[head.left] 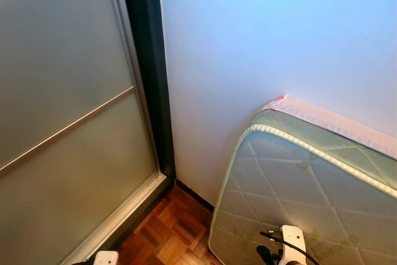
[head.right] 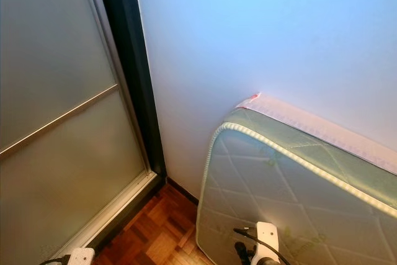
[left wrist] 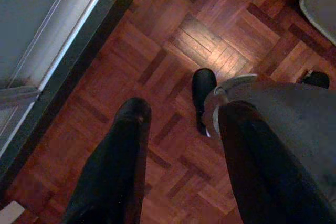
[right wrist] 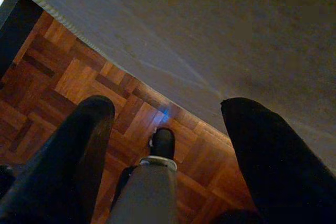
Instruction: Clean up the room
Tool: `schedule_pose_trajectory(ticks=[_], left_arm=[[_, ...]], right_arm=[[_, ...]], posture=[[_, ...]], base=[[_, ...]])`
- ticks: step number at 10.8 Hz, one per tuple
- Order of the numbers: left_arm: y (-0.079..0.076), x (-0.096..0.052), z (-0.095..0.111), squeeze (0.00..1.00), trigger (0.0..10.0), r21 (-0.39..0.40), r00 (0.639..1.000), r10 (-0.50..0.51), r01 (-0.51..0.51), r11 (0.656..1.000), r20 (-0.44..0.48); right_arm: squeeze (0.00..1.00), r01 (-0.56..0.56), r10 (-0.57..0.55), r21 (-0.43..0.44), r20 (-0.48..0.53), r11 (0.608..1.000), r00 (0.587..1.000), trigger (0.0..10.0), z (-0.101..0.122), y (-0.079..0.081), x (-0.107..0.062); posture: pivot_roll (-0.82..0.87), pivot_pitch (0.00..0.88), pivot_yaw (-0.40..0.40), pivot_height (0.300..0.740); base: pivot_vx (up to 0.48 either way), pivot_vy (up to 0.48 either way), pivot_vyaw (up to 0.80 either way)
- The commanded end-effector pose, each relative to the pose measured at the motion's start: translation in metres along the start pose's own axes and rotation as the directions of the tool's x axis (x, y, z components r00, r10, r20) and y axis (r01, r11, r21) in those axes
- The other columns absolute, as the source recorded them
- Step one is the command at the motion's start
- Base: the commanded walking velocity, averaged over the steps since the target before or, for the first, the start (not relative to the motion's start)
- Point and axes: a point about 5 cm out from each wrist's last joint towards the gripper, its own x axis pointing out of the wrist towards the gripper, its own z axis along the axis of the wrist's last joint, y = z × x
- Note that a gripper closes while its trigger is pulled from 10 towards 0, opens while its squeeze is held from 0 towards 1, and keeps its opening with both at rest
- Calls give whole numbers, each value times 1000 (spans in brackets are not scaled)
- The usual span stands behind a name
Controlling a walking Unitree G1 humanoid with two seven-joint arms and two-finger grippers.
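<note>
facing a room corner, the head views show a pale blue-white wall (head.left: 260, 41), a frosted glass sliding door with a dark frame (head.left: 68, 122) at nine o'clock, and a quilted pale green mattress stood on its edge (head.left: 298, 184) against the wall at four o'clock; no loose clutter to tidy can be made out here. the left wrist view shows the left gripper (left wrist: 181, 145) released, fingers apart and empty above reddish parquet floor (left wrist: 210, 45). the right wrist view shows the right gripper (right wrist: 168, 140) likewise spread and empty, just beside the mattress face. the step looks like searching; the next move likely calls for turning away from the corner toward something to pick up.
</note>
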Motion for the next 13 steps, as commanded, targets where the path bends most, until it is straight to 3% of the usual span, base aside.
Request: schedule_pose_trajectory(ticks=[1, 6, 13], left_arm=[[1, -1, -5, 0, 10000, 10, 1000, 11, -11, 1000, -9], [9, -1, 1, 0, 10000, 15, 1000, 23, -23, 1000, 13], [7, 1, 9, 0, 10000, 23, 1000, 13, -13, 1000, 23]], right_arm=[[0, 7, -6, 27, -16, 1000, 1000, 10000, -5, -2, -1], [0, 25, -22, 72, -33, 997, 999, 10000, -15, -10, -4], [0, -1, 4, 73, -38, 997, 999, 10000, -16, -3, -3]], posture=[[288, 55, -59, 740], [278, 72, -13, 740], [264, 95, -2, 740]], base=[[0, 0, 0], [0, 0, 0], [0, 0, 0]])
